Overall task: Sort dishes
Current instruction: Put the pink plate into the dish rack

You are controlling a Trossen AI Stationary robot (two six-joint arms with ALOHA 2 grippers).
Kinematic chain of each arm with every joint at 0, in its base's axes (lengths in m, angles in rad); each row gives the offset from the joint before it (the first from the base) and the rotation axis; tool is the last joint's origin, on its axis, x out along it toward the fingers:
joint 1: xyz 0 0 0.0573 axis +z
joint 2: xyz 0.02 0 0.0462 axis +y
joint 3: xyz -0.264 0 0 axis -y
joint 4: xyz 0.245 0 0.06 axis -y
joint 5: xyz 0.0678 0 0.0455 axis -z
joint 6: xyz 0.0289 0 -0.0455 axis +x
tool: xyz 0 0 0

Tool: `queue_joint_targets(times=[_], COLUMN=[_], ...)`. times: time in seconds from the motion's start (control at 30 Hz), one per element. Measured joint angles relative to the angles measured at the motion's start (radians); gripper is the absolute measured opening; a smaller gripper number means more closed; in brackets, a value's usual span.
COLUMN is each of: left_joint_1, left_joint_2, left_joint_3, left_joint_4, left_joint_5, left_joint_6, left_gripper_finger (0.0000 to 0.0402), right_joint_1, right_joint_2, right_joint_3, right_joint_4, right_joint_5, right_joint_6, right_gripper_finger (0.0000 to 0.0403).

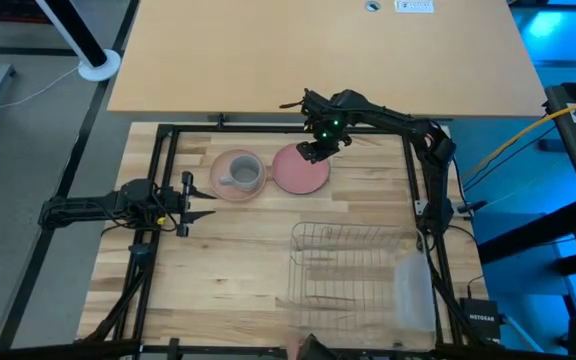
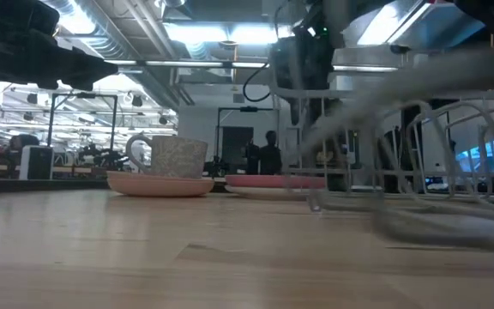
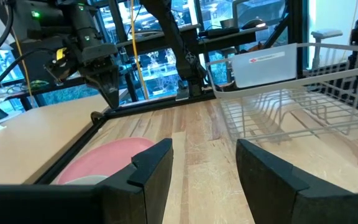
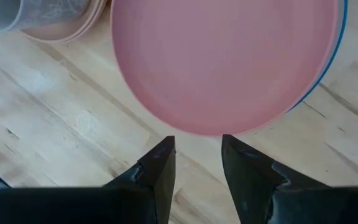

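A salmon-pink plate (image 1: 298, 173) lies at the far middle of the table, stacked on a plate whose blue rim (image 4: 328, 78) peeks out from under it. To its left a grey mug (image 1: 239, 172) stands on a second pink plate (image 1: 230, 190). My right gripper (image 1: 315, 152) hangs open above the stacked plate's far rim, pointing steeply down, its fingers (image 4: 160, 162) clear of the plate (image 4: 222, 56). My left gripper (image 1: 206, 203) waits open and level at the table's left side, its fingers (image 3: 154, 165) empty.
A wire rack (image 1: 353, 262) stands on the table's near right, with a translucent tray (image 1: 415, 285) beside it at the right edge. A black frame (image 1: 168, 130) borders the table. Bare wood lies between my left gripper and the rack.
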Motion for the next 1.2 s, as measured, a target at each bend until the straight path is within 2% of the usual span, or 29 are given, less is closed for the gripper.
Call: queue_joint_targets(times=[0.23, 0.37, 0.47, 0.63, 0.83, 1.2], left_joint_1=[0.000, 0.000, 0.000, 0.000, 0.000, 0.000], left_joint_2=[0.000, 0.000, 0.000, 0.000, 0.000, 0.000], left_joint_3=[0.000, 0.000, 0.000, 0.000, 0.000, 0.000], left_joint_4=[0.000, 0.000, 0.000, 0.000, 0.000, 0.000], left_joint_5=[0.000, 0.000, 0.000, 0.000, 0.000, 0.000], left_joint_6=[0.000, 0.000, 0.000, 0.000, 0.000, 0.000], left_gripper_finger=[0.0169, 0.0169, 0.0169, 0.0169, 0.0169, 0.0169], right_joint_1=[-0.001, -0.001, -0.010, -0.016, 0.053, 0.240], right_joint_2=[0.000, 0.000, 0.000, 0.024, 0.043, 0.094], right_joint_3=[0.000, 0.000, 0.000, 0.000, 0.000, 0.000], right_joint_4=[0.001, 0.028, 0.047, 0.041, 0.097, 0.184], right_joint_5=[0.011, 0.101, 0.128, 0.128, 0.043, 0.294], right_joint_6=[0.001, 0.003, 0.032, 0.088, 0.110, 0.135], right_gripper_finger=[0.0136, 0.0136, 0.0136, 0.0136, 0.0136, 0.0136])
